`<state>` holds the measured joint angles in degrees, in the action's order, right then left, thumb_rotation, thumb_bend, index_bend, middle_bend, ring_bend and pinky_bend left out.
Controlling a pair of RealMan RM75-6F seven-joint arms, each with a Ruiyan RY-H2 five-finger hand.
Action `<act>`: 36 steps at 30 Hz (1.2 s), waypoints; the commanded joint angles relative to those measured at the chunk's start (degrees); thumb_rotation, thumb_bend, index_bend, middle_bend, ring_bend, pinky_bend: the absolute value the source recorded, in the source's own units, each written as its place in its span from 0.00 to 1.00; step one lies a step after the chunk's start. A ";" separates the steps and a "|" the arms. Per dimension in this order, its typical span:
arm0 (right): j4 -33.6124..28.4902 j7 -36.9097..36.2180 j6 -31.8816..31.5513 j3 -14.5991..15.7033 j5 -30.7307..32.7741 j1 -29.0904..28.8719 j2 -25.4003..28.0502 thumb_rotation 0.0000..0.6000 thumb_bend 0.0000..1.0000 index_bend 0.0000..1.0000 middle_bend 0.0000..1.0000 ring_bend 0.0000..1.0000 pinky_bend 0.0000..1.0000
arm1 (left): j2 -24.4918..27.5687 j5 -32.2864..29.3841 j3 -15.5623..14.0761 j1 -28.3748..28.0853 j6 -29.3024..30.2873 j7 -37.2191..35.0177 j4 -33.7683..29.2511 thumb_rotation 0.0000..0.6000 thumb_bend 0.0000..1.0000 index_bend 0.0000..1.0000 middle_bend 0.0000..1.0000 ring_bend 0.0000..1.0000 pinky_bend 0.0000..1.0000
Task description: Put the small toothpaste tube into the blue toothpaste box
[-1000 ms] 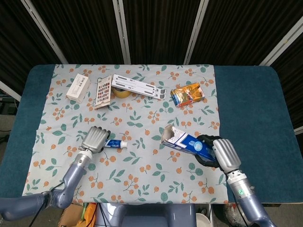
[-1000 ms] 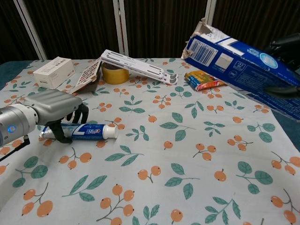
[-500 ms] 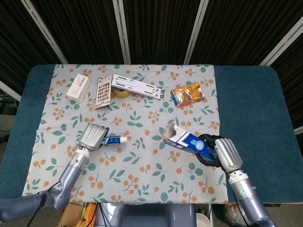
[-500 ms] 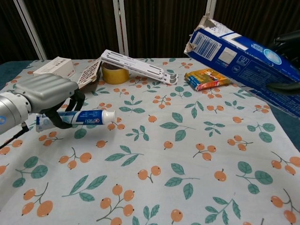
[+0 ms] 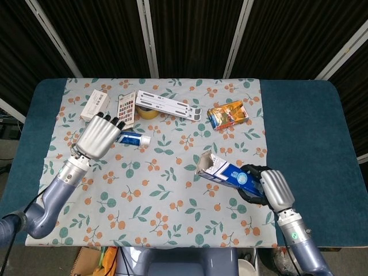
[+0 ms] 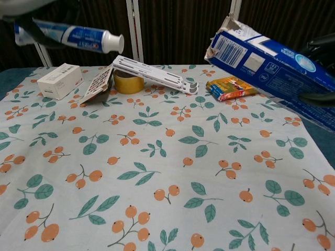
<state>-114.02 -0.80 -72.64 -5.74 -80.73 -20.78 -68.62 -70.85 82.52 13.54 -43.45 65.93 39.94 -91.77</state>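
Note:
My left hand (image 5: 99,135) grips the small blue and white toothpaste tube (image 5: 131,138) and holds it high above the cloth, cap pointing right. In the chest view the tube (image 6: 73,35) crosses the top left corner and most of the hand is cut off. My right hand (image 5: 265,187) holds the blue toothpaste box (image 5: 226,173) off the table at the front right, its torn open end facing left and slightly up. The box (image 6: 267,64) fills the upper right of the chest view, with dark fingers (image 6: 320,44) around its far end.
At the back of the floral cloth (image 5: 161,190) lie a white carton (image 5: 95,106), a patterned card (image 5: 126,111), a yellow tape roll (image 6: 129,82), a white folding stand (image 5: 169,104) and an orange snack packet (image 5: 227,114).
My left hand has lifted the tube from the cloth and carried it up and back. The right hand and box have barely moved.

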 commanded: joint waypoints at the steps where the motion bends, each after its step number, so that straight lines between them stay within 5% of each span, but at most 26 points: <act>1: 0.19 0.84 0.37 0.77 -0.64 0.15 -0.47 1.00 0.31 0.42 0.53 0.46 0.42 | 6.88 2.26 3.03 -3.75 -3.21 0.62 -4.88 1.00 0.46 0.70 0.76 0.67 0.69; 8: -0.24 1.85 0.32 1.40 -2.02 0.41 -1.11 1.00 0.31 0.42 0.53 0.46 0.42 | 10.15 2.32 5.90 -10.09 -9.38 5.43 -11.05 1.00 0.46 0.70 0.76 0.67 0.69; 36: -1.97 -0.46 0.85 0.71 -2.16 0.78 0.29 1.00 0.30 0.42 0.53 0.46 0.42 | 1.18 -3.45 3.91 -20.58 -15.02 19.77 -13.59 1.00 0.46 0.71 0.77 0.67 0.69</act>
<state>-115.99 -1.26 -71.80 -5.02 -82.88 -20.00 -68.34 -69.31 79.21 17.59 -63.66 51.17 59.41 -105.51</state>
